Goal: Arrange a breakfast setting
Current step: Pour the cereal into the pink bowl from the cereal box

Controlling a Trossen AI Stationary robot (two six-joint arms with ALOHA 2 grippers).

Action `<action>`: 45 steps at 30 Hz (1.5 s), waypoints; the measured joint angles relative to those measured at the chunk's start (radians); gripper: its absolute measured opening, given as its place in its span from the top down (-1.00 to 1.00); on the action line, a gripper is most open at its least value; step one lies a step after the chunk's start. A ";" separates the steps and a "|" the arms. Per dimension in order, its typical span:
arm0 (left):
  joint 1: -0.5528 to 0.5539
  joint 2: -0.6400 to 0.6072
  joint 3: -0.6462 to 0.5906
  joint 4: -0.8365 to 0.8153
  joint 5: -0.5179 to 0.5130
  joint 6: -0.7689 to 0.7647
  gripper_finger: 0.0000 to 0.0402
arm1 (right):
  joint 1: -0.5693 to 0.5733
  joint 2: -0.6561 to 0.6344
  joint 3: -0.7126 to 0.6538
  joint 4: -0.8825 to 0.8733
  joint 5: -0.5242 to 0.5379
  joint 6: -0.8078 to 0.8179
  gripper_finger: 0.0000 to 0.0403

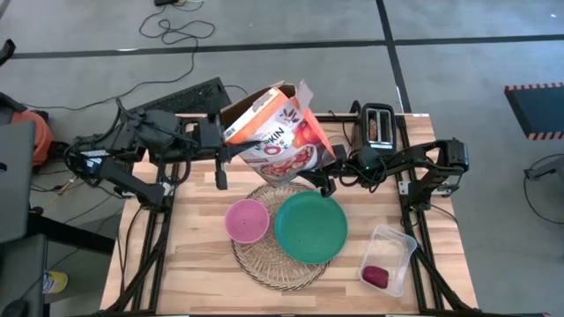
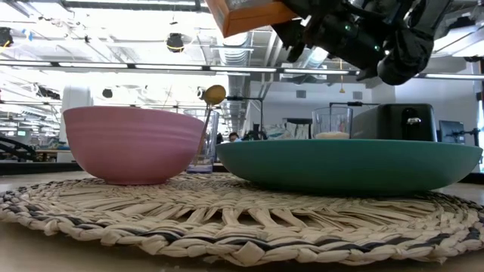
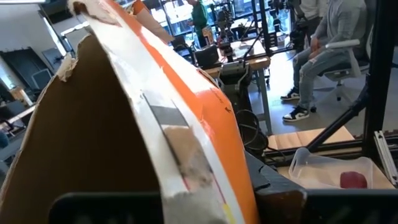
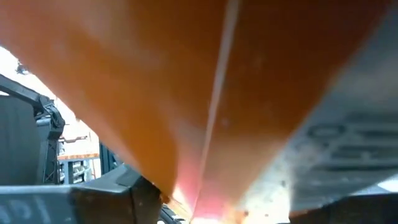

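Note:
An orange cereal box (image 1: pixel 278 136), its top open, hangs tilted between both grippers above the far edge of the round wicker mat (image 1: pixel 280 264). My left gripper (image 1: pixel 226 148) is shut on its open end, my right gripper (image 1: pixel 328 173) on its lower end. The pink bowl (image 1: pixel 247 220) and the teal plate (image 1: pixel 310 226) stand side by side on the mat. The dark-red fruit (image 1: pixel 375 276) lies in the clear tub (image 1: pixel 392 251). A gold spoon (image 2: pixel 214 94) stands behind the bowl in the low view. The bread ring shows in a slot of the black toaster. My left gripper holds the box's open top wall (image 3: pixel 186 168), one finger on the brown inner side and one on the orange outer side, coming level from the table's left. The box is lifted clear and tilted. My right gripper holds the box's lower end (image 4: pixel 205 186) from the table's right, with a finger on either side of the box. The box fills the wrist view and hides the place of contact. That end is lower and clear of the mat.
The black toaster (image 1: pixel 379 125) stands at the far right, close behind my right arm. The clear tub sits at the near right beside the mat. Bare wood (image 1: pixel 189 255) lies to the left of the mat. People sit in the room beyond the table (image 3: pixel 317 43).

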 joint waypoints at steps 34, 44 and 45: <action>-0.010 -0.211 -0.001 -0.112 -0.142 -0.056 0.29 | 0.055 -0.517 -0.133 -0.713 -0.011 -0.144 -0.32; -0.029 -0.260 -0.110 -0.230 -0.175 -0.175 0.29 | 0.097 -0.662 -0.134 -1.017 -0.002 -0.120 -0.31; -0.035 -0.275 -0.143 -0.222 -0.190 -0.181 0.29 | 0.104 -0.673 -0.134 -1.045 0.005 -0.117 -0.31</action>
